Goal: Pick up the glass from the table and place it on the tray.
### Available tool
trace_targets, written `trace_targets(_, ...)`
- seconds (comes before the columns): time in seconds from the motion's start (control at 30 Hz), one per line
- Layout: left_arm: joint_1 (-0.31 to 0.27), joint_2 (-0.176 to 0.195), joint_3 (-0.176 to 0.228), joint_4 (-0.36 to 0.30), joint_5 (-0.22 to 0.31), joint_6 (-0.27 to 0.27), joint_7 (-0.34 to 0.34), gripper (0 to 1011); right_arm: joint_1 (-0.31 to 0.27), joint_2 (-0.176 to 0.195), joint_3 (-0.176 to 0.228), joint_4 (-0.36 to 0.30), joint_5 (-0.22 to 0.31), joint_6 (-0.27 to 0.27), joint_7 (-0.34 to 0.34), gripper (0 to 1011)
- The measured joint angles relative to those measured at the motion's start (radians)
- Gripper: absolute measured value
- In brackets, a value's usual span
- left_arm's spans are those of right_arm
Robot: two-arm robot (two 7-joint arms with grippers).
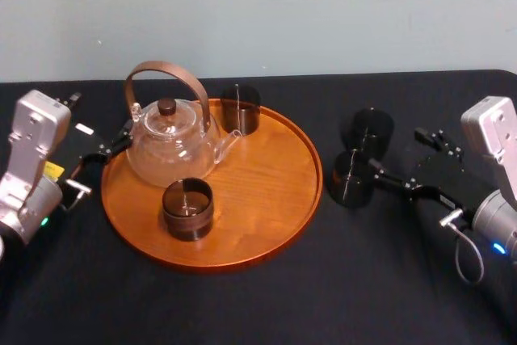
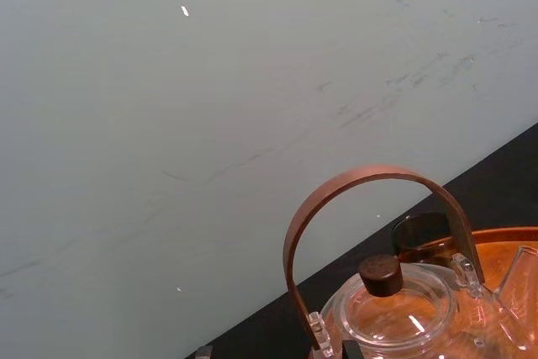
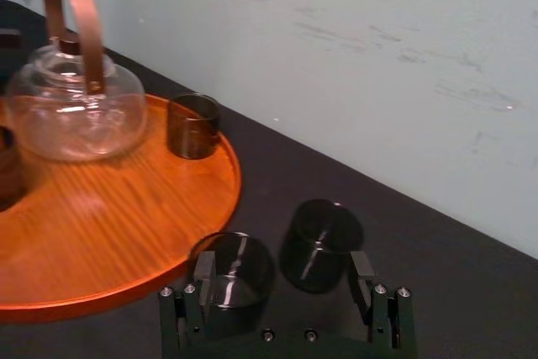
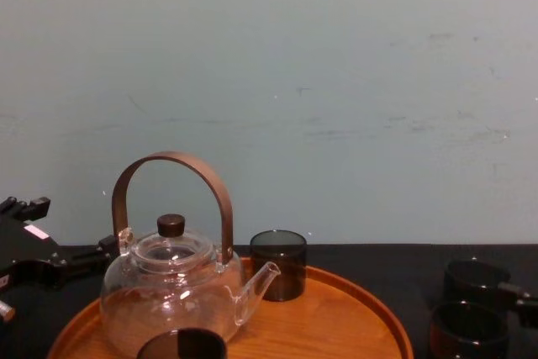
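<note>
Right fingers (image 3: 204,273) beside glass (image 3: 242,275), teapot (image 3: 76,115) on tray (image 3: 126,216)

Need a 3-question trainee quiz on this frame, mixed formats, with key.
1. True or false: the teapot stands on the tray.
2. How many dark glasses stand on the table, off the tray? A) one B) two C) three
3. Fill in: the right tool, beside those glasses, is ___ (open/shut).
Key: 1 true; 2 B; 3 open. Note: the left tool sits at the tray's left rim.
</note>
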Motion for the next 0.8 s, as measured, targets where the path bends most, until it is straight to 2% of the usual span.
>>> trace_targets(0.33,0.0,0.0,0.0,0.0,0.0,0.0,0.0,1001,-0.027,-0.012,0.006,-0.021,-0.012,0.015,0.03,1002)
trace_targets(0.8,0.0,0.0,0.0,0.0,0.0,0.0,0.0,1001,-0.015,-0.063,0.008,0.026,-0.042,0.032,0.07,1002)
